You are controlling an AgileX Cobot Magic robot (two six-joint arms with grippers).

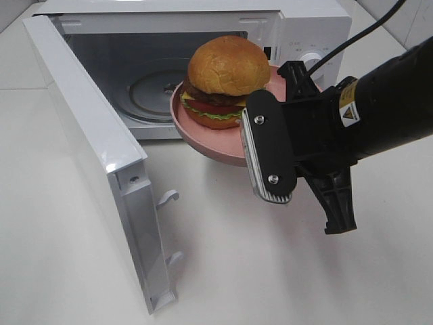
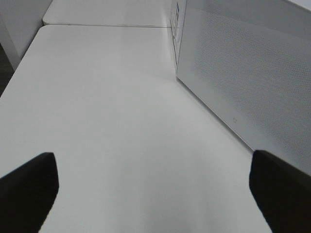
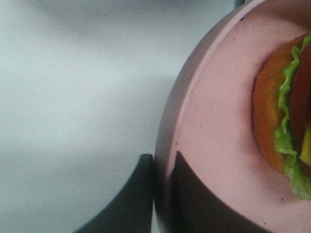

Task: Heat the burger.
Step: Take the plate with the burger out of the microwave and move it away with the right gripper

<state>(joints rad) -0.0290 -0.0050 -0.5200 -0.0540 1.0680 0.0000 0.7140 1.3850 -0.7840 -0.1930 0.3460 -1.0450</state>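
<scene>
The right gripper (image 1: pixel 260 159), large at the centre right of the exterior high frame, is nearest the camera; its jaws are clamped on the rim of the pink plate (image 1: pixel 203 139), held off the white counter (image 1: pixel 270 271). The right wrist view shows this grip too, one finger (image 3: pixel 129 204) outside the plate's (image 3: pixel 214 136) rim and the other inside. The burger (image 1: pixel 224 82) sits on the plate at the upper centre of the frame, just in front of the open microwave (image 1: pixel 318 27), with lettuce and tomato showing under the bun. The microwave door (image 1: pixel 101 169) swings out toward the lower left, and the glass turntable (image 1: pixel 152 91) lies inside the cavity. In the left wrist view the left gripper (image 2: pixel 155 194) has its jaws wide apart above bare counter (image 2: pixel 121 121), beside the door (image 2: pixel 252 73).
</scene>
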